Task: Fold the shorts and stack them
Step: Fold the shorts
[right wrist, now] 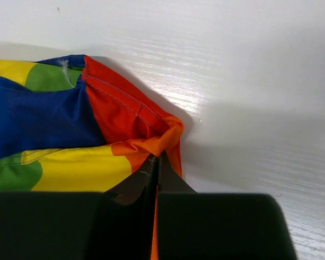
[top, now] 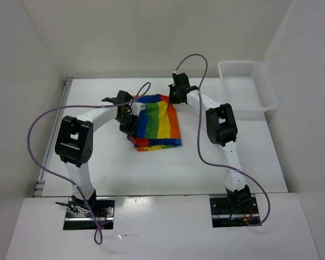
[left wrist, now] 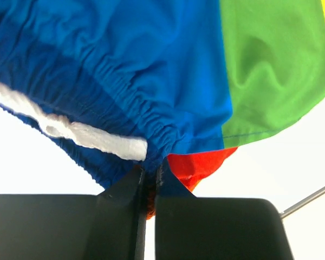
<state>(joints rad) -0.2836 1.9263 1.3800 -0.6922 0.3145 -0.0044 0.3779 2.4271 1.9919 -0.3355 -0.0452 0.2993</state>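
**Both pincers clamped on the shorts (top: 160, 122)**

The left pincer (left wrist: 150, 172) is fully closed. Its jaws pinch the gathered blue waistband (left wrist: 135, 116), with a sliver of red-orange cloth caught just beside the blue. A white cord (left wrist: 92, 135) lies along the waistband just left of the grip. Past it the cloth spreads out in blue, then a broad green stripe, then a thin edge of yellow.

The right pincer (right wrist: 156, 162) is also fully closed, nipping a bunched orange-red corner of the hem. Blue, yellow and green panels lie to the left of the grip, and bare white desk (top: 151, 173) lies to its right.

From above, the shorts are a folded bundle in the middle of the desk, toward its far side, between the two pincers. The left pincer is at the bundle's left edge and the right pincer at its far right corner. A white basket (top: 265, 92) stands at the far right of the desk, well apart from the shorts. A purple cable (top: 38, 130) loops off each arm.
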